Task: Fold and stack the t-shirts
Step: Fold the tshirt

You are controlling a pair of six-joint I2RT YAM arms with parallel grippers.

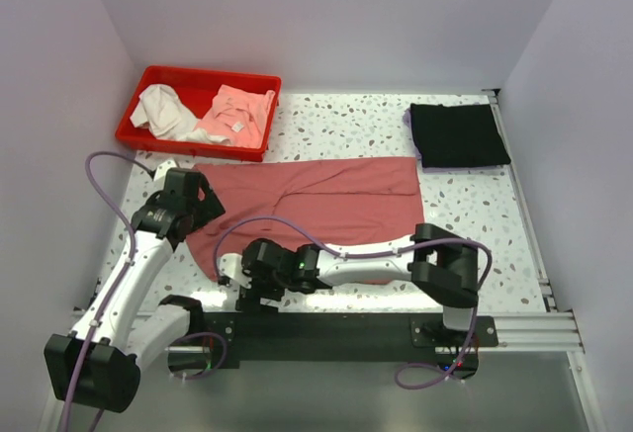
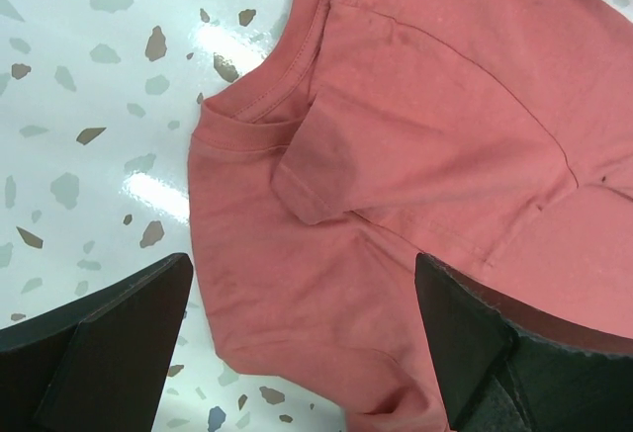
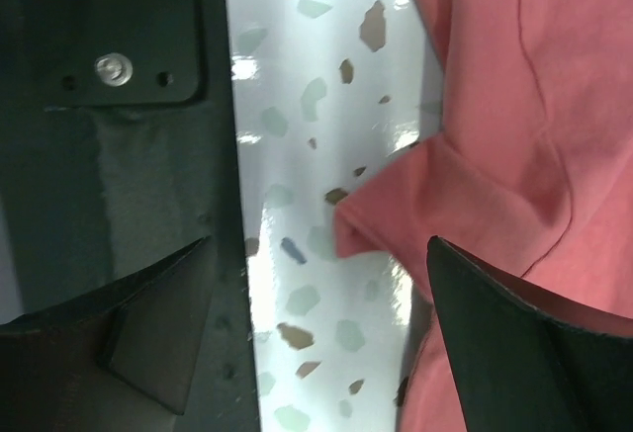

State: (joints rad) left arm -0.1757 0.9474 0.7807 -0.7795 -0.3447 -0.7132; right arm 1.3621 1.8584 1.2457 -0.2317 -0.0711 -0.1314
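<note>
The rose-red t-shirt (image 1: pixel 326 200) lies spread in front of the red bin (image 1: pixel 213 78), the black t-shirt (image 1: pixel 457 135) folded to the bin's right. The left gripper (image 2: pixel 302 289) hovers at the rose-red shirt's left edge and the right gripper at its near edge, jaws apart. The fold looks about to start, and it calls for pinching both corners.

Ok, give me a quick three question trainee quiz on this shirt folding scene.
1. True or false: the black t-shirt lies folded, apart from the rose-red t-shirt.
2. What holds the white cloth and pink cloth? A) red bin B) cardboard box C) drawer
3. Fill in: left gripper stands open at the rose-red t-shirt's ___ end.
Key: 1 true; 2 A; 3 left
</note>
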